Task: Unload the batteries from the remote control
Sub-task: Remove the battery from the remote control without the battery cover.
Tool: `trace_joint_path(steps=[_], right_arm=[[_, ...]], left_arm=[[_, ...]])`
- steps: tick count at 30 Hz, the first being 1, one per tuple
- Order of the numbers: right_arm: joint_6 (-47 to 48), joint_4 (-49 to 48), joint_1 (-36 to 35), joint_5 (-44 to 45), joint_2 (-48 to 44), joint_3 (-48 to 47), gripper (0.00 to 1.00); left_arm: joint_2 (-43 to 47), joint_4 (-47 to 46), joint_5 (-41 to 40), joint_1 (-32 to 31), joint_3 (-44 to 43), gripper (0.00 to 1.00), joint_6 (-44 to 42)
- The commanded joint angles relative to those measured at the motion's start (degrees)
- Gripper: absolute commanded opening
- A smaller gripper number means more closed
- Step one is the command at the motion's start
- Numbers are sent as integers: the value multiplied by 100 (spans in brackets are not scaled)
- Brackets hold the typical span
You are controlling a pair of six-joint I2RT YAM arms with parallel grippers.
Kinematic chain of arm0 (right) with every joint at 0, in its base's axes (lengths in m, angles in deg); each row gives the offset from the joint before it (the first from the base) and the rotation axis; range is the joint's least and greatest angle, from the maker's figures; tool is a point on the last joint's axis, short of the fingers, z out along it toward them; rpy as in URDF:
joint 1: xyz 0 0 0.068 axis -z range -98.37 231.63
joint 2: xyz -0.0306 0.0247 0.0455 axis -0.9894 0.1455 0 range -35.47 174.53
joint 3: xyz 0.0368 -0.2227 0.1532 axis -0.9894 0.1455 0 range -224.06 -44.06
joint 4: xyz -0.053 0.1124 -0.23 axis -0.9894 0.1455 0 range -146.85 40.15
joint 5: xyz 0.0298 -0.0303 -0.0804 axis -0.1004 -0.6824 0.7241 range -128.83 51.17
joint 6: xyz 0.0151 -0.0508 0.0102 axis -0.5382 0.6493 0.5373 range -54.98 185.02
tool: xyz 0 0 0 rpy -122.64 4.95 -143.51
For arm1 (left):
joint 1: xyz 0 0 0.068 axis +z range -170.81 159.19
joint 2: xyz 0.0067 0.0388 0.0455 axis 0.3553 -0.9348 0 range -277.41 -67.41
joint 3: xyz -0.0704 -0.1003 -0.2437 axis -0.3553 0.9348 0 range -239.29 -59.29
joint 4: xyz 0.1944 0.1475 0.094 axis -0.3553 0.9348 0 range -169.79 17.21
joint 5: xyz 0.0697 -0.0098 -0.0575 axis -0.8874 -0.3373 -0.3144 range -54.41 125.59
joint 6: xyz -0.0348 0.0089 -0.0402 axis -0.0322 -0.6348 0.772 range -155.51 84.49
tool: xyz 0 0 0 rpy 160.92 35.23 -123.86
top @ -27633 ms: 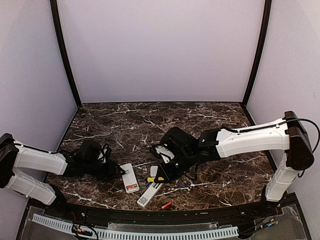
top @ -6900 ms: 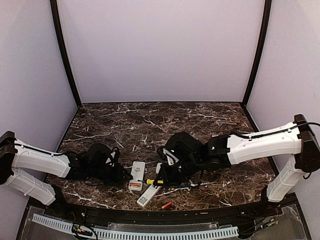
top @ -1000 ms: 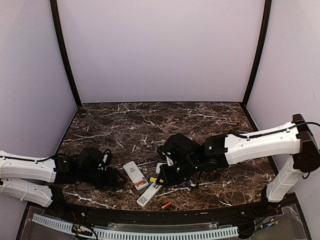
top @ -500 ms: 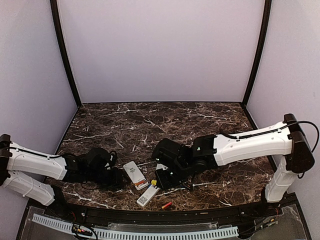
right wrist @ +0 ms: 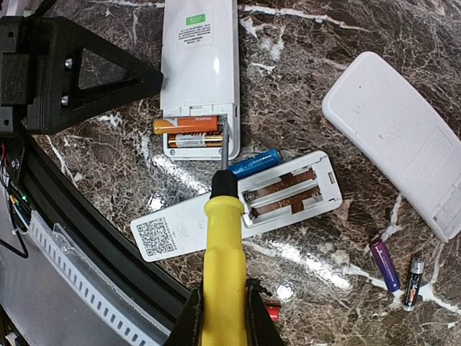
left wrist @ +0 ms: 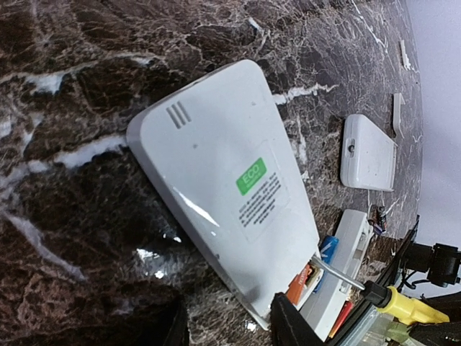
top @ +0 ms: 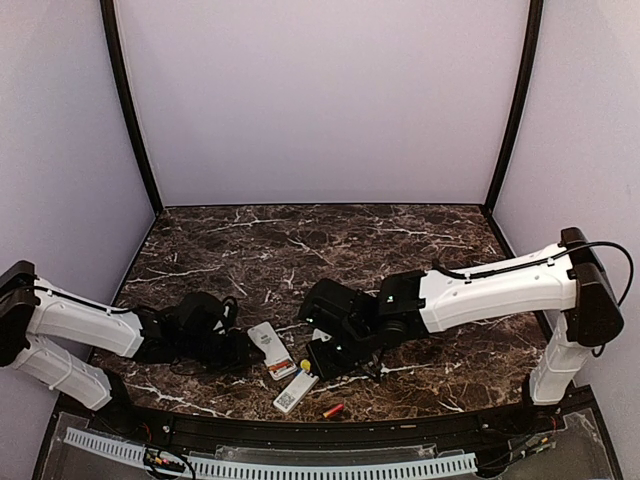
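Observation:
A white remote control (right wrist: 198, 65) lies face down with its end compartment open and two orange batteries (right wrist: 189, 125) inside. My right gripper (right wrist: 221, 310) is shut on a yellow-handled screwdriver (right wrist: 223, 245), whose tip rests in that compartment beside the batteries. A blue battery (right wrist: 253, 162) lies loose between this remote and a second remote (right wrist: 180, 227), whose compartment (right wrist: 284, 191) is empty. My left gripper (left wrist: 230, 328) stands open at the remote's (left wrist: 223, 187) side, one finger (left wrist: 288, 324) against its edge. From above, both grippers (top: 243, 352) (top: 325, 358) flank the remote (top: 270, 348).
A large white cover (right wrist: 396, 140) lies to the right. A purple battery (right wrist: 383, 265) and a black one (right wrist: 412, 274) rest near it. A red battery (top: 333, 410) lies by the table's front edge (top: 300, 428), close to the second remote (top: 295, 390).
My right gripper has turned a little, keeping the screwdriver tip at the remote's open end. My left gripper has moved in against the remote and its jaws have narrowed.

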Motion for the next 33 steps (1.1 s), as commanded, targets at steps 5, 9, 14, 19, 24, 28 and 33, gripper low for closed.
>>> trace_joint_path(steps=[5, 9, 14, 19, 24, 28, 33], right_arm=[[-92, -673, 92, -512, -192, 408, 0], [-193, -1037, 193, -728, -350, 615, 0], [-186, -1270, 246, -816, -493, 695, 0], [-207, -920, 234, -548, -520, 531, 0], [-143, -105, 168, 203, -499, 237, 0], [-123, -75, 138, 219, -593, 259, 0], [-69, -436, 115, -224, -512, 319, 0]], left_arm=[[-603, -662, 255, 32, -92, 30, -25], [-786, -742, 385, 32, -112, 22, 1], [-777, -734, 377, 37, -66, 19, 58], [-696, -669, 357, 32, -23, 18, 92], [-600, -483, 304, 33, -21, 17, 56], [-543, -379, 275, 32, -17, 17, 40], [-531, -345, 275, 32, -21, 17, 31]])
